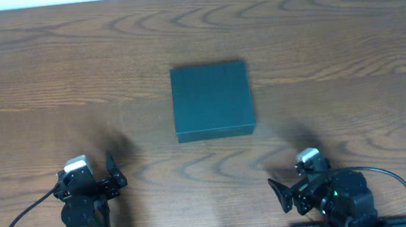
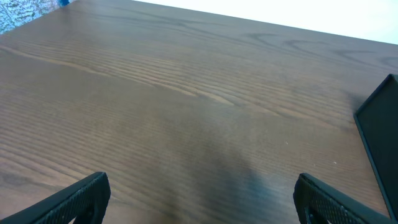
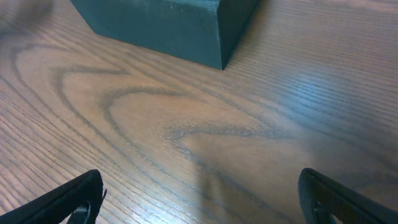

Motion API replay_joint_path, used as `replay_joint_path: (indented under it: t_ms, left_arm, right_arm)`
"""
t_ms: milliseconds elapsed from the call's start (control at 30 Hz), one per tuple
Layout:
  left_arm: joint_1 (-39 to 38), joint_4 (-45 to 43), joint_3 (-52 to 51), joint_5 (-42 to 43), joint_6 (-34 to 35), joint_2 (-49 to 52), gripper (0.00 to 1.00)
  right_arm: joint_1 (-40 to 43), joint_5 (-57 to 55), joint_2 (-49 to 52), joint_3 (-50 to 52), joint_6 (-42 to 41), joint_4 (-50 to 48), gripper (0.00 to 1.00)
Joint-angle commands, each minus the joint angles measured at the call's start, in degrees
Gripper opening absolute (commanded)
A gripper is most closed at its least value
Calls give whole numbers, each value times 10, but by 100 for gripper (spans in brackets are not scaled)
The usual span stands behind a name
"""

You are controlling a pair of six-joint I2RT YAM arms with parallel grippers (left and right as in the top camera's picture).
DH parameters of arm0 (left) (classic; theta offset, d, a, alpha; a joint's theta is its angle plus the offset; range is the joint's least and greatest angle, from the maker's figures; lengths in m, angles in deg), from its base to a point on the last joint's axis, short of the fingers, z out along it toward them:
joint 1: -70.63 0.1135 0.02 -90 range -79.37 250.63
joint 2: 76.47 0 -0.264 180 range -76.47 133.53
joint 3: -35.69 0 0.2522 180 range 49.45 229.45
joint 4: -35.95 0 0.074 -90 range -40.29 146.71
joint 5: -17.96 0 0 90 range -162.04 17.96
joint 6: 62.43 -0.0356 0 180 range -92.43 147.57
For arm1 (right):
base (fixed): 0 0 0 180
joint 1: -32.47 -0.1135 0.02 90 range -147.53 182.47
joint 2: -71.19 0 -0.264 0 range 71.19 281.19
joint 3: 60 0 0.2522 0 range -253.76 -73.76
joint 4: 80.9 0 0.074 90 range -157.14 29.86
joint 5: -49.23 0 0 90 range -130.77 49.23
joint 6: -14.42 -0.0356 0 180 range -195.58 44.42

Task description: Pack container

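The container (image 1: 211, 100) is a matte dark teal, roughly square, shallow box lying closed in the middle of the wooden table. Its edge shows at the right of the left wrist view (image 2: 380, 127) and its near corner at the top of the right wrist view (image 3: 180, 28). My left gripper (image 1: 89, 178) is open and empty near the front left of the table, well short of the box; its fingers frame bare wood (image 2: 199, 202). My right gripper (image 1: 301, 182) is open and empty at the front right, its fingers also over bare wood (image 3: 199, 202).
The brown wood-grain table (image 1: 48, 77) fills the overhead view, with a white strip along its far edge. Black cables run from both grippers at the front edge. No snack packets show in any view.
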Motion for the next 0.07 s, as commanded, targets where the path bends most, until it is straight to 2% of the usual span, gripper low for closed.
replay_joint_path:
  t_ms: [0,33]
  left_arm:
    - [3,3,-11,-10,-6,-4,95]
    - [3,3,-11,-10,-6,-4,96]
  right_arm:
    - [-6,-1,-4,2,11,0,99]
    - [-6,-1,-4,2,11,0,99]
